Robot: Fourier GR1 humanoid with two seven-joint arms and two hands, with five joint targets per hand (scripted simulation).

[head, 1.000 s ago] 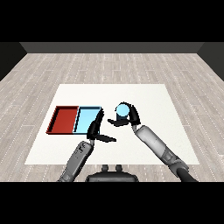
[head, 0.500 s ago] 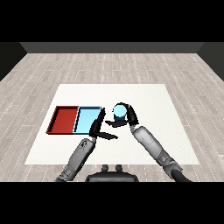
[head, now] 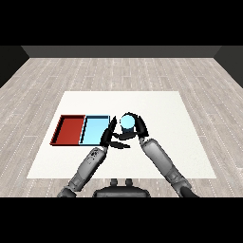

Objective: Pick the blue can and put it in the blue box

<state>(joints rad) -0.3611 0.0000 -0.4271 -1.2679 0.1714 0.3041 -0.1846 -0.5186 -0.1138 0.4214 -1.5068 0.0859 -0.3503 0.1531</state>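
Note:
The blue can (head: 127, 122) is held upright above the table, with my right hand (head: 137, 128) curled round it. It hangs just right of the light blue tray (head: 94, 130), close to that tray's right edge. My left hand (head: 110, 136) lies beside the can on its left, at the tray's right rim, fingers straight and holding nothing. The red tray (head: 70, 129) sits to the left of the blue one.
Both trays lie side by side on the left half of the white table (head: 156, 107). Bare tabletop stretches to the right and behind the hands. Wooden floor surrounds the table.
My right hand has carried the blue can leftward, closer to the light blue tray. The left hand has moved a little rightward, toward the can.

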